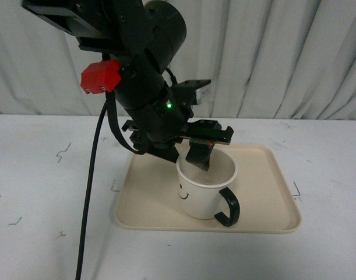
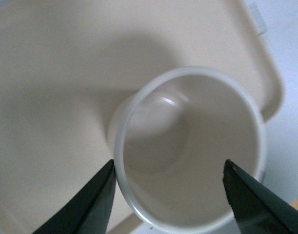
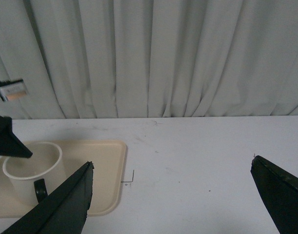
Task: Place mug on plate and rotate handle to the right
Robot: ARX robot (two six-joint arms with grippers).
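Observation:
The cream mug [image 1: 200,189] stands upright on the beige plate [image 1: 268,198], smiley face toward the front left. Its black handle [image 1: 228,207] points to the front right. My left gripper [image 1: 196,156] is open just above the mug's rim; one finger [image 1: 199,155] dips inside the mouth. In the left wrist view the mug [image 2: 188,151] fills the middle of the frame, with one finger [image 2: 90,204] outside the rim and the other [image 2: 251,200] over its far side. My right gripper [image 3: 170,195] is open and empty over the bare table, right of the plate [image 3: 107,170] and mug [image 3: 31,168].
A white table [image 1: 43,198] carries the plate, with small black corner marks around it. A grey curtain [image 1: 294,52] hangs behind. The left arm's black cable [image 1: 90,192] drops to the table at the left.

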